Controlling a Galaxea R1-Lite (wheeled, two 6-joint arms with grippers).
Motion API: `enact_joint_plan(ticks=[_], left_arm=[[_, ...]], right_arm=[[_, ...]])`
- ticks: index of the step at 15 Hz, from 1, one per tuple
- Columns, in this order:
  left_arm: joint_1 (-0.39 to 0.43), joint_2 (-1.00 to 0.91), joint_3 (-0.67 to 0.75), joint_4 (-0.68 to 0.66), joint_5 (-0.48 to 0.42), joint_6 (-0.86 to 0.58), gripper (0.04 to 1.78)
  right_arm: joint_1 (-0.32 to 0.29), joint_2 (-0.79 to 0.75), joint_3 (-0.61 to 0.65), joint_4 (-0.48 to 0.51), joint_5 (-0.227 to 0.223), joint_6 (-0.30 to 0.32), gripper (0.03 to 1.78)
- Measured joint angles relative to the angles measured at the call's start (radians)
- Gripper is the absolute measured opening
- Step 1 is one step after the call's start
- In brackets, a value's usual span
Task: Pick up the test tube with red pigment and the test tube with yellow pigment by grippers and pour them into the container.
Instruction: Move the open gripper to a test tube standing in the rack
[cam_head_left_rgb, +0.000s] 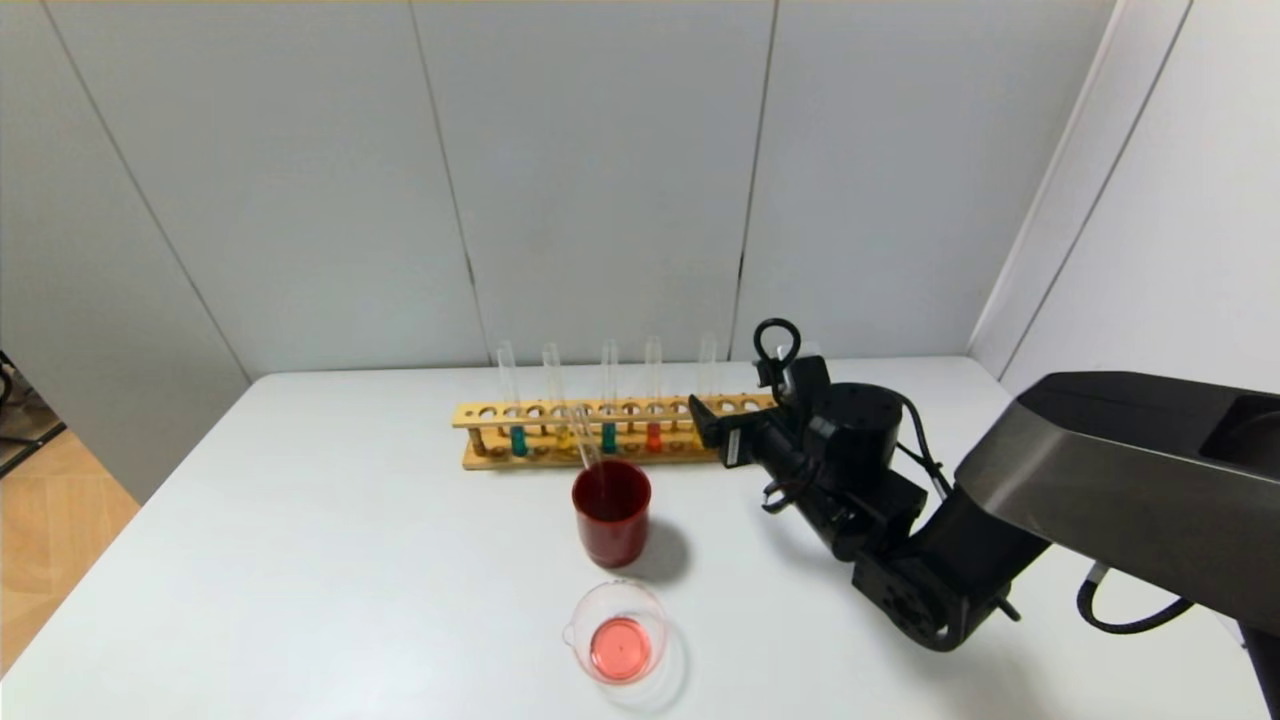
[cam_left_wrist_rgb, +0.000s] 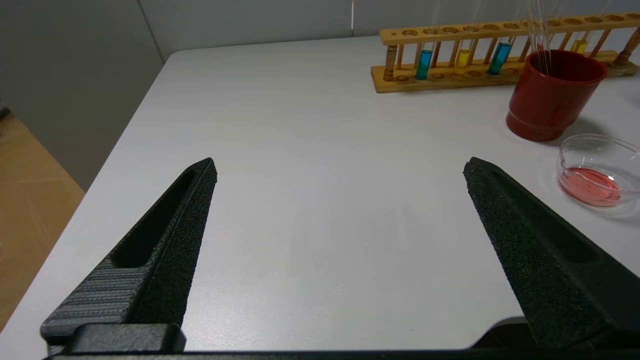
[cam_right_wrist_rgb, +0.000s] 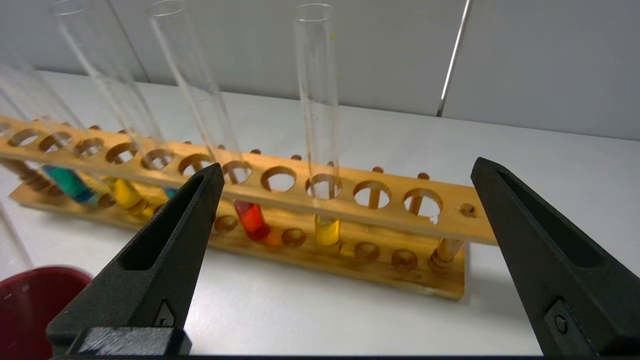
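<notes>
The test tube with red pigment (cam_head_left_rgb: 653, 436) (cam_right_wrist_rgb: 250, 220) stands in the wooden rack (cam_head_left_rgb: 480, 414) (cam_right_wrist_rgb: 400, 215). Two holes to its right stands a test tube with yellow pigment (cam_right_wrist_rgb: 327, 231). A second yellow tube (cam_head_left_rgb: 561, 436) (cam_left_wrist_rgb: 463, 57) stands further left, between two teal tubes. My right gripper (cam_head_left_rgb: 725, 425) (cam_right_wrist_rgb: 347, 167) is open just in front of the rack's right end, level with the red and yellow tubes and touching nothing. The container (cam_head_left_rgb: 618, 635) (cam_left_wrist_rgb: 597, 172), a low glass beaker, holds pinkish-red liquid. My left gripper (cam_left_wrist_rgb: 340, 165) is open and empty over the table's left part.
A dark-red cup (cam_head_left_rgb: 611, 510) (cam_left_wrist_rgb: 552, 95) with an empty glass tube leaning in it stands between the rack and the beaker. Two teal tubes (cam_head_left_rgb: 518, 440) (cam_head_left_rgb: 608, 437) stand in the rack. Grey wall panels rise behind the white table (cam_head_left_rgb: 350, 560).
</notes>
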Motion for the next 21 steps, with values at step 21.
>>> enact_joint_plan(ticks=[21], left_arm=[[0.0,0.0,0.0,0.0,0.0,0.0,1.75]], right_arm=[[-0.03,0.191,-0.275,0.026,0.074,-0.008,1.73]])
